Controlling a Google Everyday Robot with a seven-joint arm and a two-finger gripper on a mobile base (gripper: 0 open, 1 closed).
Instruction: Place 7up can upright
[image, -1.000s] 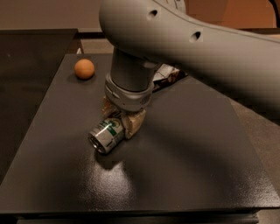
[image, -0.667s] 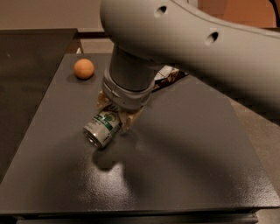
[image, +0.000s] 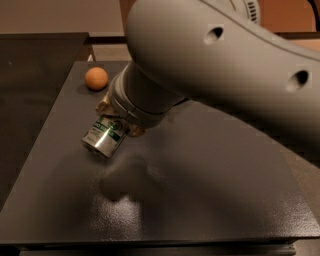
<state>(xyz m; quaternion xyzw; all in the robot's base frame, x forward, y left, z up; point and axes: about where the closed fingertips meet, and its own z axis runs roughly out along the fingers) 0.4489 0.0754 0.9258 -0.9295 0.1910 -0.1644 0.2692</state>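
The 7up can, silver with a green-and-white label, hangs tilted above the dark table, its end pointing down and to the left. My gripper is shut on the can's upper part; its tan fingers show at either side of the can. The big grey arm fills the upper right and hides the rest of the gripper. The can's shadow lies on the table just below it.
A small orange ball sits at the table's far left corner. The table's left edge drops to a darker surface. The arm hides whatever lies behind it at the back right.
The gripper has lifted the can off the table and carried it left and up; the can is now raised and tilted, where before it lay lower on the table.
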